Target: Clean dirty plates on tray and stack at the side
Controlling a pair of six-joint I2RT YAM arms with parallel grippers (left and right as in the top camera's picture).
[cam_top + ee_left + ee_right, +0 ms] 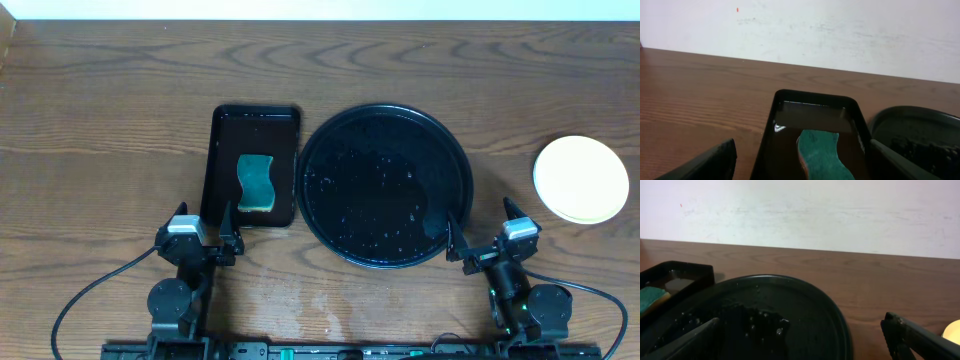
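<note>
The round black tray (385, 186) sits mid-table, wet with droplets and holding no plates; it also shows in the right wrist view (790, 305) and at the right edge of the left wrist view (920, 130). The plates (580, 178) sit at the right side, pale yellow on top; any beneath are hidden. A sliver shows in the right wrist view (952, 329). My left gripper (201, 238) is open and empty just in front of the rectangular tray. My right gripper (490, 240) is open and empty at the round tray's front right rim.
A smaller rectangular black tray (222, 170) left of the round tray holds water and a green-and-yellow sponge (256, 182), seen also in the left wrist view (822, 152). A damp patch marks the table near the front edge. A white wall stands behind the table.
</note>
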